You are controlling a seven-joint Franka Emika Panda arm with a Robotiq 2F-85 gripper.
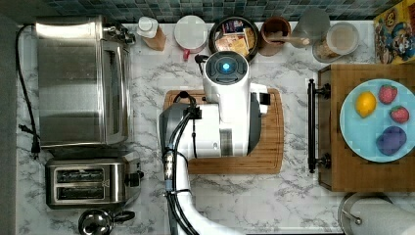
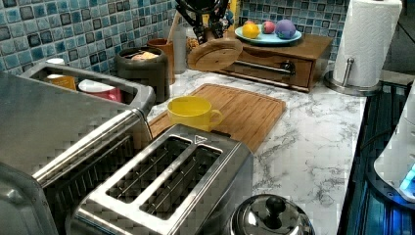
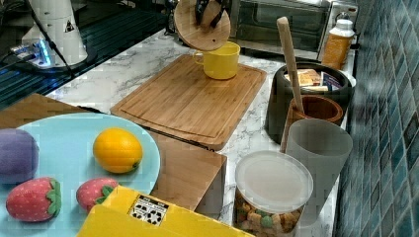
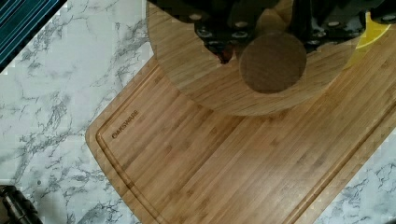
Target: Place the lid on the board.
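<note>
The lid [image 2: 215, 54], a round light-brown wooden disc with a knob [image 4: 273, 60], hangs tilted in the air above the board. My gripper [image 3: 210, 11] is shut on it, with the dark fingers [image 4: 219, 28] on either side of the knob. Below lies the bamboo board [image 3: 183, 101] with its edge groove [image 4: 116, 163] on the marble counter. In the right view the lid [image 3: 201, 24] hovers just over the yellow cup [image 3: 221, 60], which stands on the board's far end. In the top view my white arm [image 1: 225, 112] covers most of the board [image 1: 266, 161].
A toaster [image 2: 166, 186] and toaster oven [image 1: 80, 81] stand beside the board. The dark wooden box [image 1: 362, 171] carries a blue plate [image 1: 352, 132] of toy fruit. Canisters [image 3: 306, 98] line the tiled wall. A paper towel roll [image 2: 364, 44] stands near the box.
</note>
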